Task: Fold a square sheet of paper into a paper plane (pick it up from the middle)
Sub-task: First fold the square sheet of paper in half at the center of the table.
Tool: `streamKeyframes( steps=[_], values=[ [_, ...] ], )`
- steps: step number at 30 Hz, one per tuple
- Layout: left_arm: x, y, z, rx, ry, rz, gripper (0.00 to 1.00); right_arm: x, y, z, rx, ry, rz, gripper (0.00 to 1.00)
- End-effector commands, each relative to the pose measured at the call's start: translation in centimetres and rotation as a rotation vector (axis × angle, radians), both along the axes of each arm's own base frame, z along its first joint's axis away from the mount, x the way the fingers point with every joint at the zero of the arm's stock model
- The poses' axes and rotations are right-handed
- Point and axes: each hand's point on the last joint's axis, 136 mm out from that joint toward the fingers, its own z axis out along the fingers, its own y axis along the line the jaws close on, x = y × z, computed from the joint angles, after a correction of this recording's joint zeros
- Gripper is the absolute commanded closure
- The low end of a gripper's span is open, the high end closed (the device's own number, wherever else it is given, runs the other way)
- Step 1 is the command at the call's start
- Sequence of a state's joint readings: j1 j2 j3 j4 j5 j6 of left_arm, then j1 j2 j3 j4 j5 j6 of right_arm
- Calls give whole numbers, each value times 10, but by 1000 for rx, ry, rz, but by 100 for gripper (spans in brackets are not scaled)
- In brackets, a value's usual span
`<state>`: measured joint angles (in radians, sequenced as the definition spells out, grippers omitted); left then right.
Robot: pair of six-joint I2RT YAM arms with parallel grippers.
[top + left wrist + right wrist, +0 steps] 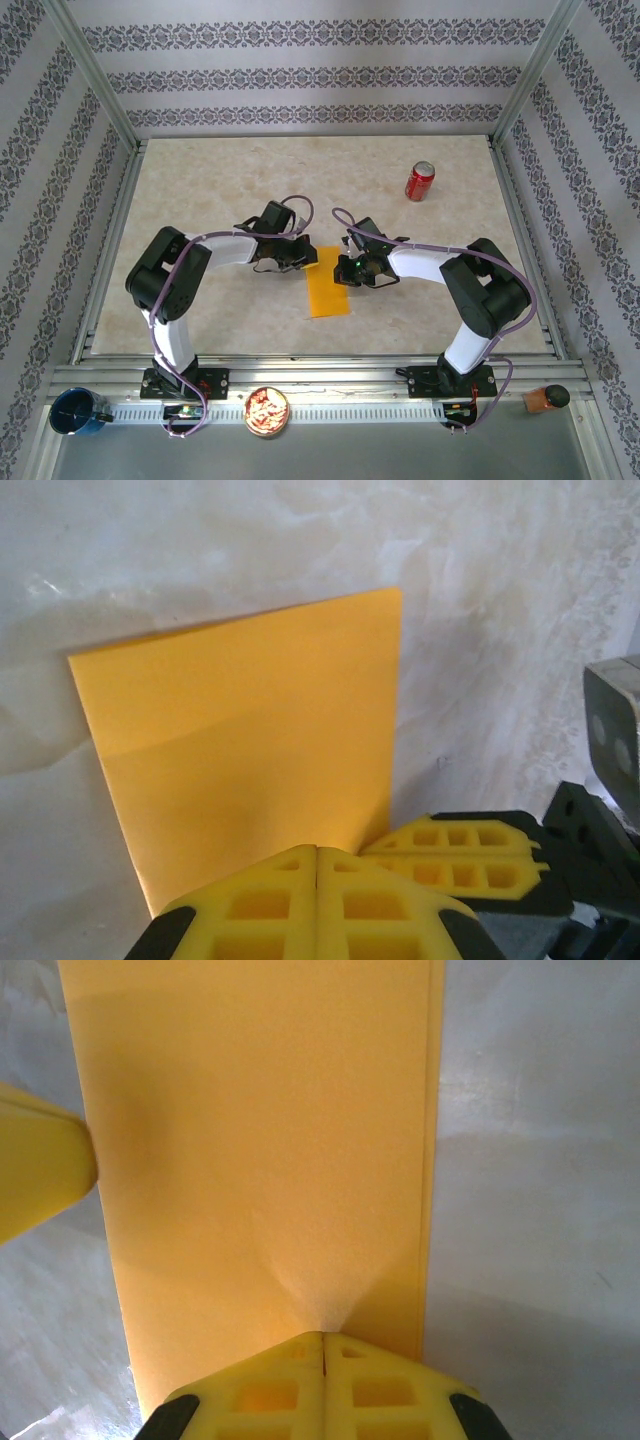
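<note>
Could skew the crease by dragging sideways with the pressing tips, sliding the layers of the square sheet of paper (a narrow doubled strip, flat on the table between the arms) out of line, or crumpling them. Reaches in elbow-out with the left gripper, jaws together, tip at the strip's edge. Mirrors that with the right gripper, jaws likewise together, tip down on the paper, puckering it slightly.

A beige marbled tabletop carries a folded orange-yellow sheet of paper lying flat near its middle, and a red soda can well apart at far right.
</note>
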<state>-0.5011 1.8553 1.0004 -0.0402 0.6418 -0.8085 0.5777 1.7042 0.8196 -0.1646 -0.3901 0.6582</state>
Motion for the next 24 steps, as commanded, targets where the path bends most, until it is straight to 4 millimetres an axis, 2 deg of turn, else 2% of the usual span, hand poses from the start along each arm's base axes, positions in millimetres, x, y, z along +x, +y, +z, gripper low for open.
streamKeyframes(
  steps=[1,4,7,10,13,17,24],
  values=[
    [-4,17,-29,96,65,24,98,-35,-44,-40,-190,148,-42,100],
    [-9,26,-44,127,87,39,98,-36,-44,-41,-190,150,-41,100],
    [-10,34,-51,129,99,65,98,-37,-45,-42,-192,152,-43,100],
    [-5,37,-50,92,101,104,98,-37,-45,-43,-193,152,-42,100],
    [5,30,-44,-8,93,157,98,-36,-44,-43,-189,153,-40,100],
    [11,46,-47,40,101,216,98,-36,-43,-42,-188,152,-37,100],
    [16,60,-35,125,53,206,96,-36,-45,-42,-191,149,-41,100]
  ],
)
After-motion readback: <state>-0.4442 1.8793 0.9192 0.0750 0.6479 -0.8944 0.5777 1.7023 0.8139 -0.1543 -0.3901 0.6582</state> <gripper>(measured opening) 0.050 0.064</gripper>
